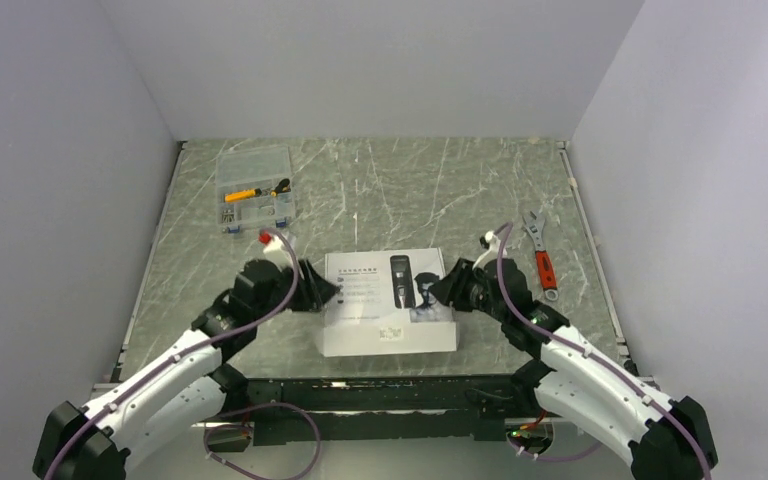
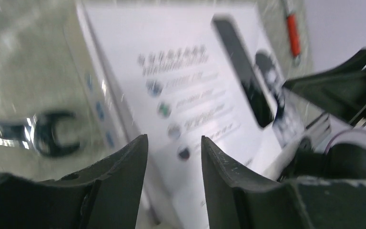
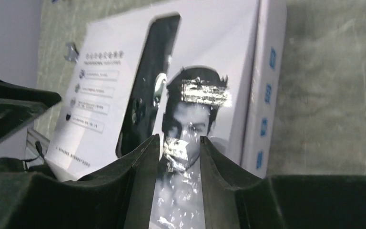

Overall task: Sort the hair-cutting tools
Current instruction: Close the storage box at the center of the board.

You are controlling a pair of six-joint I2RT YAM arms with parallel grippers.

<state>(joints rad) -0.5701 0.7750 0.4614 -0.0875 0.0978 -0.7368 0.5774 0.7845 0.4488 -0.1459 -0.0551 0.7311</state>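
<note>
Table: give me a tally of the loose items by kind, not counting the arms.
Wrenches: 2 (red-handled adjustable wrench, silver open-end wrench)
white printed box: 1
clear compartment case: 1
Total: 4

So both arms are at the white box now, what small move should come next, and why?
Probably close in on the white box from both sides to start opening it. The left gripper and right gripper flank it, jaws apart; it looks closed, so nothing inside can be sorted yet.
</note>
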